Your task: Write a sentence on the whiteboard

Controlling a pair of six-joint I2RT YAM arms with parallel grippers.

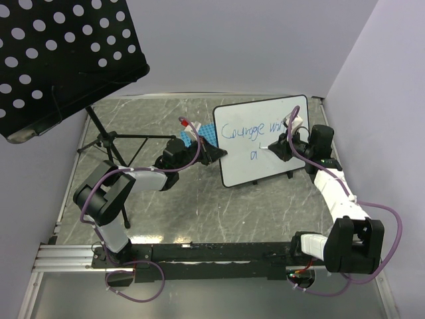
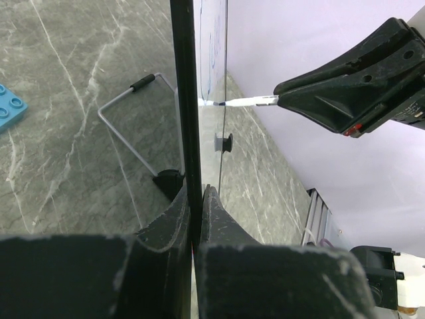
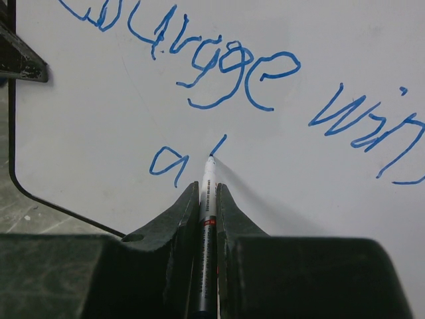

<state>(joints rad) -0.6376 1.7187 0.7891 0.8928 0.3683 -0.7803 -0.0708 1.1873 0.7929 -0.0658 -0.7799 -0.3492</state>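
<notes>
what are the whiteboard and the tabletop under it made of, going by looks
Large white rectangular whiteboard: smooth coated panel, likely melamine or painted steel; blue handwritten sentence sits crisply on it. Grey veined tabletop: marble-look, stone or printed laminate; cannot tell which.

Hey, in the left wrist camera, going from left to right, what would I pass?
blue studded plate → wire stand loop → whiteboard, seen edge-on → marker → right gripper
</notes>
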